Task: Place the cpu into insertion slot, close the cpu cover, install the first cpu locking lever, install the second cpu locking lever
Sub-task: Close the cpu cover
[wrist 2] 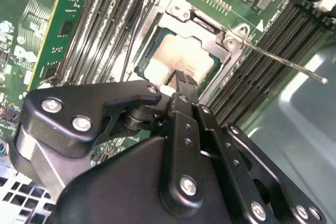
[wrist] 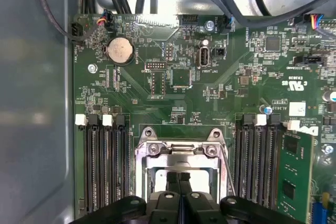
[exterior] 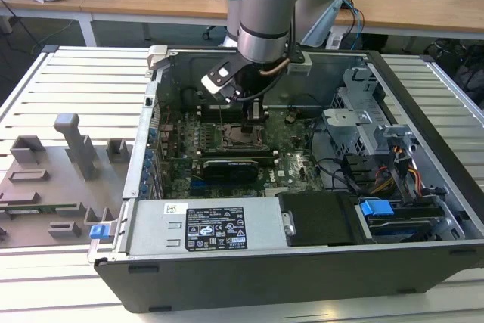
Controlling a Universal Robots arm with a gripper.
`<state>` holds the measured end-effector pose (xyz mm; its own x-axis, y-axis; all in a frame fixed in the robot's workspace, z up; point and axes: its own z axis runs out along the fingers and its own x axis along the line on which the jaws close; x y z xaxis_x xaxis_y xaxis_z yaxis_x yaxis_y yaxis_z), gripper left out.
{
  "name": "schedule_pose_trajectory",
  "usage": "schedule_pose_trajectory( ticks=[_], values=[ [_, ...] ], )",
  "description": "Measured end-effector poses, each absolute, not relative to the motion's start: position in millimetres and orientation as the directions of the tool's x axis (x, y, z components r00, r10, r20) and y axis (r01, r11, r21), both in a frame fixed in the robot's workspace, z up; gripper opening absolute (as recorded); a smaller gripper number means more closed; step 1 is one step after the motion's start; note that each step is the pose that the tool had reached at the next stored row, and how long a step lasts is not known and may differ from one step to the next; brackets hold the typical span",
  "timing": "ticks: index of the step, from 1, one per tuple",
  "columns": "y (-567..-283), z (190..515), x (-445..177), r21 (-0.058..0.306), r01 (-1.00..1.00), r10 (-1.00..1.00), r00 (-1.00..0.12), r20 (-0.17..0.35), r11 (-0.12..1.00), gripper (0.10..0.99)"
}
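**Gripper [exterior: 255, 113] pinched shut over the cpu [wrist 2: 181, 56] seated in its socket**

Exterior view: the arm [exterior: 265, 5] reaches down into an open black computer case [exterior: 302, 277] lying on a slatted table [exterior: 76, 73]. The long black graphics card [exterior: 234, 166] sits just beside the socket. A silver power supply [exterior: 204, 228] and a blue-tabbed drive bay [exterior: 376, 208] line the near wall. Grey blocky fixtures [exterior: 45, 187] stand outside the case, at the exterior view's left. The fingertips hide only part of the socket, and the cpu is too small to make out here.

Second wrist view: the black, screw-studded fingers meet in one narrow tip with nothing visibly gripped. The tip ends over the cpu's pale, dull metal top; whether it touches cannot be told. The cpu cover [wrist 2: 181, 9], a thin bright steel frame, lies around the chip, and the gripper body hides its near edge. One locking lever [wrist 2: 283, 62], a slim steel rod, juts out across the dark ribbed memory slots [wrist 2: 262, 98], free of the socket.

First wrist view: the green motherboard [wrist: 210, 103] carries a round silver coin cell [wrist: 119, 51]. Memory slots flank the cover's frame on both sides. The joined fingertips cover the middle of its window, and the frame's lower part is cut off.
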<state>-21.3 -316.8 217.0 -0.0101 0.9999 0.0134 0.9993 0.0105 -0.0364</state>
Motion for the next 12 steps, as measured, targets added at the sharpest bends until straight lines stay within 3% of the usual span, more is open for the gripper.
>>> schedule_pose_trajectory(
  ticks=[12],
  values=[
    [-316.8,261.9,-21.3,-0.036,0.999,1.000,-0.010,0.013,0.011,0.106]
  ],
)
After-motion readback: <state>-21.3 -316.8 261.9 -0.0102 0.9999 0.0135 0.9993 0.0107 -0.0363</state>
